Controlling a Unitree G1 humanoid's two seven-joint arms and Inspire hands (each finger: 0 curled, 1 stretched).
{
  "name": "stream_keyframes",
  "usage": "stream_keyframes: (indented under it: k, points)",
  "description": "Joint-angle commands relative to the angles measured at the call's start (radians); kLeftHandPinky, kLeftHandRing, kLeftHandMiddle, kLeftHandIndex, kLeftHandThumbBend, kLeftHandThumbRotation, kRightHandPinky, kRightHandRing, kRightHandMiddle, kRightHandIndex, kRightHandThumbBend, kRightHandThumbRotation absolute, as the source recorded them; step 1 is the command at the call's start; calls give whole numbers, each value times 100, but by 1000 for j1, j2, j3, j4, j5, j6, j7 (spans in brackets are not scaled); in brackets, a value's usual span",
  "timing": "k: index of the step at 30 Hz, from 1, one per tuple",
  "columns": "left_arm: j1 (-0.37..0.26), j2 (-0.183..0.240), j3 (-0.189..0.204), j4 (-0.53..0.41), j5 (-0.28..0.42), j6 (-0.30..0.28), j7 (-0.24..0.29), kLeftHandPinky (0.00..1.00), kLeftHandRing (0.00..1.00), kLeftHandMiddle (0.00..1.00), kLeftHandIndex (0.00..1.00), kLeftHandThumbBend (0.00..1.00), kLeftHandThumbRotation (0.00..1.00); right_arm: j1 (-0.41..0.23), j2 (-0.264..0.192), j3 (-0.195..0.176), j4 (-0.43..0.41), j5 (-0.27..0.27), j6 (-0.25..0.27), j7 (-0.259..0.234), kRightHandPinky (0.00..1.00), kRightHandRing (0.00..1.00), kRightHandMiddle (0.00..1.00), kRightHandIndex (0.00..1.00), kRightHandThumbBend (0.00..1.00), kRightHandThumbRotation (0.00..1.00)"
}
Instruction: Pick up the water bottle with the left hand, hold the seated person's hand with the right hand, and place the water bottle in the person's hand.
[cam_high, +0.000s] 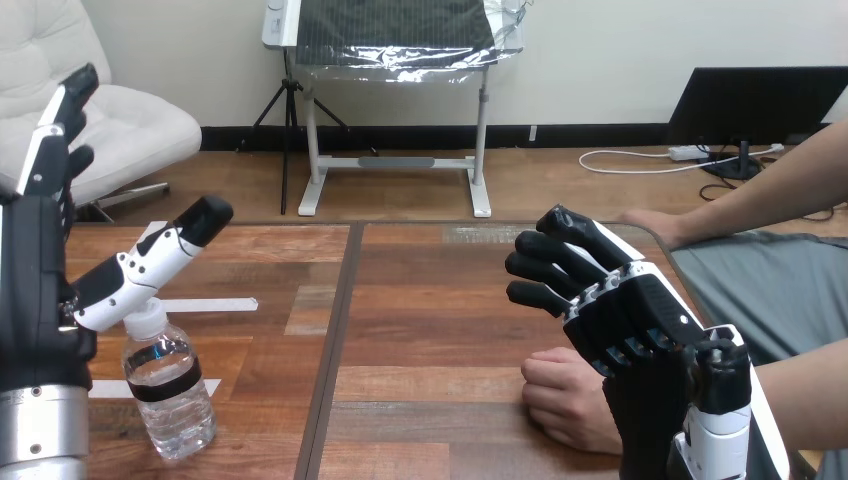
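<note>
A clear water bottle (170, 392) with a white cap and a dark band stands upright on the wooden table (430, 300) at the near left. My left hand (35, 290) is raised just left of it, open, fingers pointing up and the thumb (165, 252) stretched out above the cap, apart from the bottle. At the near right the person's hand (562, 396) rests on the table as a loose fist. My right hand (640, 330) is open over its wrist side, fingers reaching up and left, not curled round it.
The person's other hand (652, 224) lies at the table's far right edge, its forearm coming in from the right. Two white tape strips (212, 305) are stuck to the tabletop near the bottle. A dark seam (340, 300) runs down the table's middle.
</note>
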Motion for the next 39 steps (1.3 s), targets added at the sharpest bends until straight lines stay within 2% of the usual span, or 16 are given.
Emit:
stream_keyframes:
  k: [1, 13, 26, 39]
  points:
    - [-70, 32, -2, 62, 11, -5, 10, 92, 96, 94, 91, 100, 49, -35, 1, -5, -7, 6, -10, 4, 77, 80, 81, 83, 66, 100]
    - [-93, 43, -5, 180, -3, -24, 12, 99, 98, 97, 94, 100, 45, -30, -5, -9, -16, 7, -4, 9, 75, 80, 81, 82, 67, 100]
    - [-116, 62, -6, 314, -19, -48, 5, 100, 100, 98, 96, 100, 42, -27, -11, -13, -25, 10, 3, 11, 74, 79, 81, 82, 67, 100]
    - [-127, 77, -9, 396, -31, -61, -8, 100, 100, 100, 98, 100, 41, -24, -19, -15, -32, 22, 13, 14, 74, 79, 81, 83, 67, 100]
